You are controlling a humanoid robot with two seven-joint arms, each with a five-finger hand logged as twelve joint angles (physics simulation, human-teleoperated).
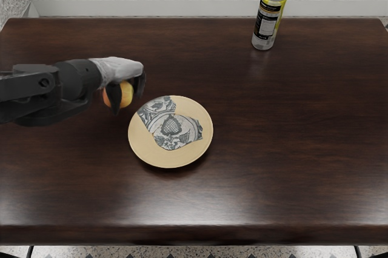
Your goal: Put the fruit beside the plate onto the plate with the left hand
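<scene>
no legible text on can (267, 19)

The left hand (123, 76) covered the top of the fruit (126, 95); its contact with the table (273, 149) could not be confirmed. The left arm (42, 91) ran off the left edge. Print on the can (267, 19) was too small to read.

homely dining spot: dark wooden table (291, 149), patterned plate (150, 154), drink can (268, 19).

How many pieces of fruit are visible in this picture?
1. The fruit is held in the left hand, just left of the plate, not on it. Another could be hidden behind the hand.
</scene>
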